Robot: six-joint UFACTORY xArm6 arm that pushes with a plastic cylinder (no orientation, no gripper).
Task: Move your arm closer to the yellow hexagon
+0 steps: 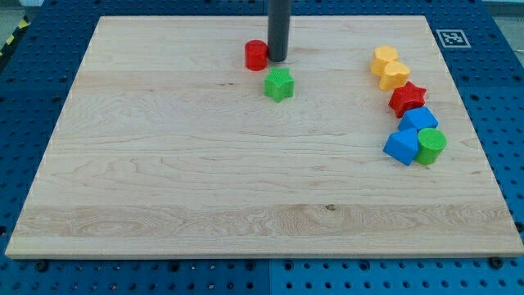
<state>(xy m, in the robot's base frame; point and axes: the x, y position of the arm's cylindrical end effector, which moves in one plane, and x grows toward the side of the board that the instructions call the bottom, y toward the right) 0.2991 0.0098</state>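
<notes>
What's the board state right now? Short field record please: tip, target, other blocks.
tip: my tip, near the view's top, right beside the red cylinder
target: yellow hexagon, far to the view's right of the tip, not reached
beside target: yellow heart, touching it
near tip: green star, just below
right cluster: red star, two blue blocks, green cylinder

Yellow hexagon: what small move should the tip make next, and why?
Probably slide my tip toward the view's right. It sits beside the red cylinder, above the green star, while the yellow hexagon lies far right at similar height, with bare board between.
</notes>
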